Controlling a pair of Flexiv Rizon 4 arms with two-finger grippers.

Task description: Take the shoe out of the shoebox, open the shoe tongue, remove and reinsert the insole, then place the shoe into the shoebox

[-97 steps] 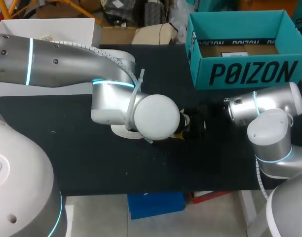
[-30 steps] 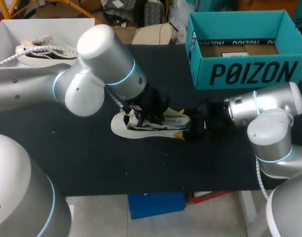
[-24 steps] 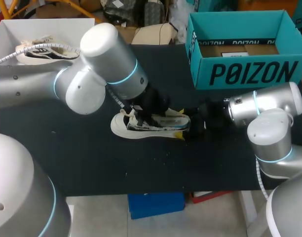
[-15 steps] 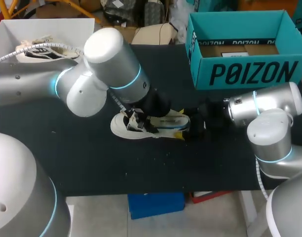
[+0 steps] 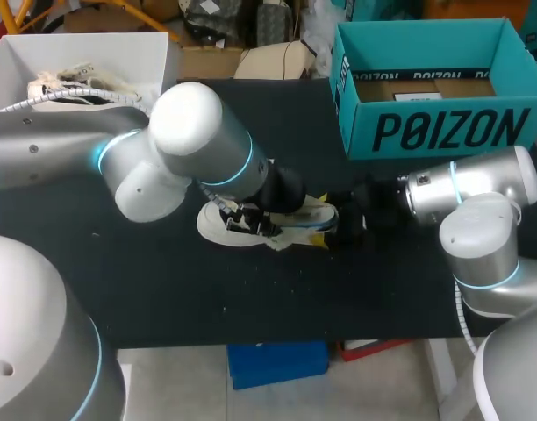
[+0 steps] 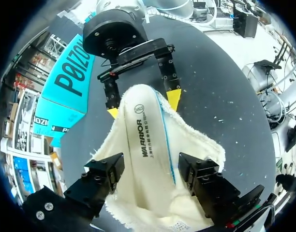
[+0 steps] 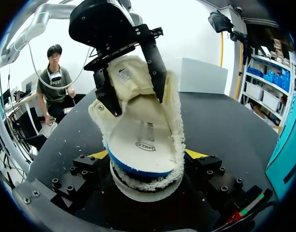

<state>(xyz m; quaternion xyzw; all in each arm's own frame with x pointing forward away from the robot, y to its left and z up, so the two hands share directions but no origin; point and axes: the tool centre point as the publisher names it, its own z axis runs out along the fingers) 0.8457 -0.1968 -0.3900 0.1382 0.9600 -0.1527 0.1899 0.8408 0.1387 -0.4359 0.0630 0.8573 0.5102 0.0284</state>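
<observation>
Insole [image 6: 148, 145] lay slanted along the open shoe [image 6: 202, 153] in the left wrist view, half out of the fleecy lining, with the left gripper [image 6: 152, 164] straddling it (whether it had hold of anything I could not tell). Ahead, the right gripper [image 6: 143, 105] pinched the shoe's far end.

The right wrist view showed that same clamp from behind. I judged this the insole step. The clamp should stay firm and the pull should run along the shoe's length, so the lining does not bunch.

In the head view the shoe sat mid-tabletop [image 5: 163, 289], well short of the shoebox [image 5: 426, 132] at the far right corner. Since a second earlier, the left arm's big joint had swung lower, toward the near edge. The shoe and right arm had not shifted.
</observation>
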